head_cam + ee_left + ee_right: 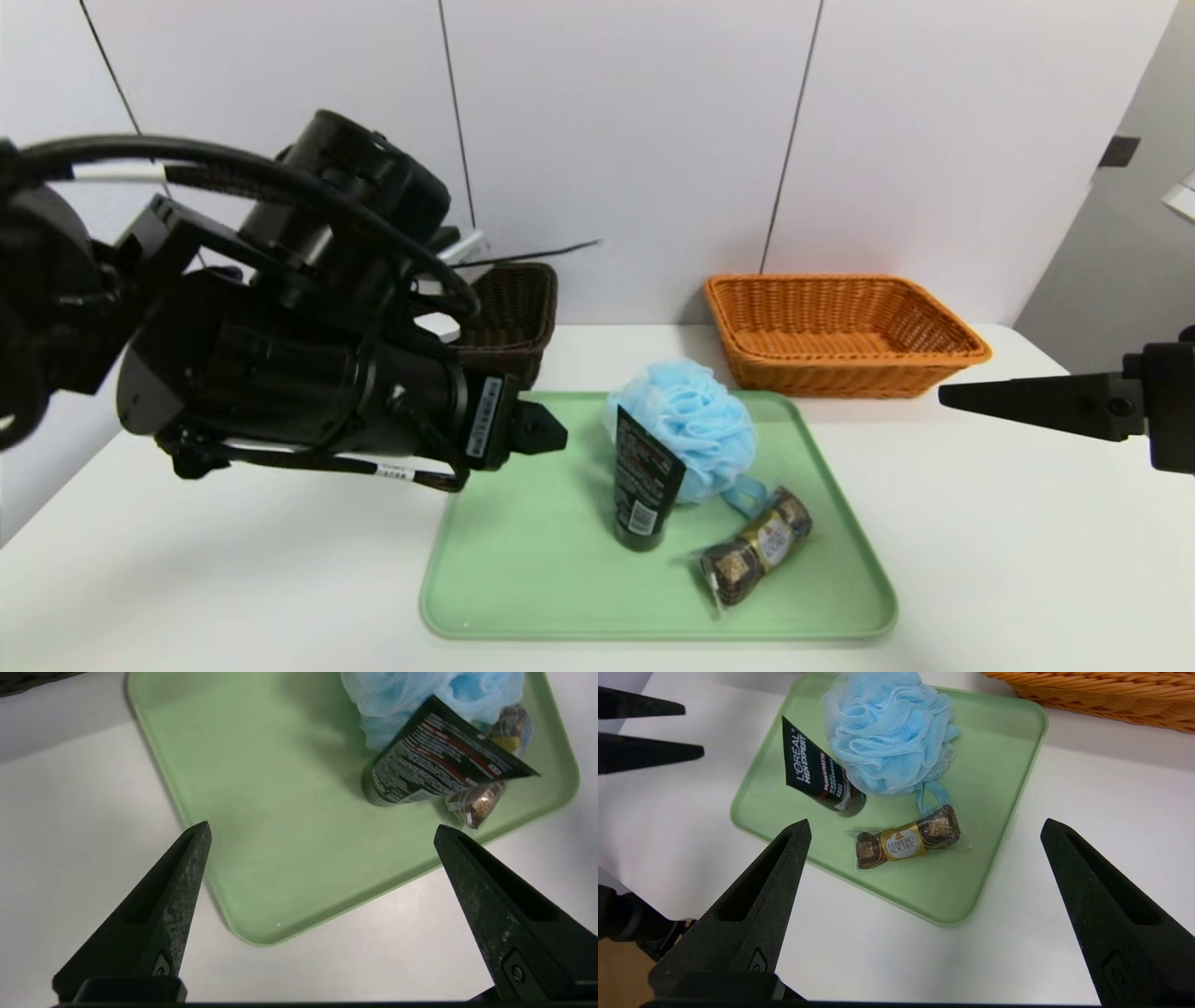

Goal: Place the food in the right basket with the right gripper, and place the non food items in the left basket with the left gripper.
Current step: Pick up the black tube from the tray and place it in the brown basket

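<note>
Progress: early, by my judgement. Three items remain on the green tray, which lies on the white bench; none is sorted from there so far.

Items left:
- Black L'Oréal Men Expert tube: upright on its cap near the tray's middle, just in front of the bath puff. Non-food, for the left.
- Light blue mesh bath puff: far part of the tray, its ribbon loop reaching toward the chocolates. Non-food, for the left.
- Ferrero Rocher pack: near right part of the tray, lying aslant in clear wrap. The only food seen; for the right.

Baskets: orange wicker basket far right, no item visible in its open part. Dark brown basket far left, partly hidden by the left arm; contents cannot be fully told, so earlier deposits there cannot be ruled out.

Left pincer: over the left near part of the tray, jaws wide apart, holding nothing. Right pincer: to the right of the tray, jaws likewise wide apart and unladen.

Next, judged: left pincer to the tube, the easier reach; it could tip if nudged. Puff should squash under grip. Right pincer has one transfer, the chocolates; ribbon might snag.
</note>
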Robot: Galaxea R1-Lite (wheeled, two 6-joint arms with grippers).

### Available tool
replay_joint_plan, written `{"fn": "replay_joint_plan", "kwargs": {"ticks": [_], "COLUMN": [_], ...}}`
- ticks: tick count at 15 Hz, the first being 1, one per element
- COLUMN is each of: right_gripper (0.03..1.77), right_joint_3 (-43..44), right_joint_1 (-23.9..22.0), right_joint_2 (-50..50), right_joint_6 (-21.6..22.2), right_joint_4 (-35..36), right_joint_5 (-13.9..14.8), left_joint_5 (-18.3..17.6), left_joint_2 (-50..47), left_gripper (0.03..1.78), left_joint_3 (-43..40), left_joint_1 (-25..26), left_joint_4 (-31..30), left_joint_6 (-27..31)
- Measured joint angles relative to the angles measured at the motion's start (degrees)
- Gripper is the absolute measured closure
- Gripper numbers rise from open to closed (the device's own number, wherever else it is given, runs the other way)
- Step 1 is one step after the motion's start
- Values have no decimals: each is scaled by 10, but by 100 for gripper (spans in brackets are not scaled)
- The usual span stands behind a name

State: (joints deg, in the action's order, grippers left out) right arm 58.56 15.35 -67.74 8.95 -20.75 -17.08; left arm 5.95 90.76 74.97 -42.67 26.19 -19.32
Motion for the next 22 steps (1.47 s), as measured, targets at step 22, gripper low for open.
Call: {"fn": "replay_joint_plan", "kwargs": {"ticks": [22], "right_gripper": [10], "right_joint_3": [-16], "right_joint_1": [-28], "right_joint_2": [7], "right_joint_6": [-3], "right_joint_4": [0], "right_joint_5": [4], "left_joint_5": [-94], "left_joint_2": [112], "left_gripper": [12], "left_joint_3": [-307], "left_joint_1": [-63], "left_joint_4": [-603], "left_joint_6": [146]}}
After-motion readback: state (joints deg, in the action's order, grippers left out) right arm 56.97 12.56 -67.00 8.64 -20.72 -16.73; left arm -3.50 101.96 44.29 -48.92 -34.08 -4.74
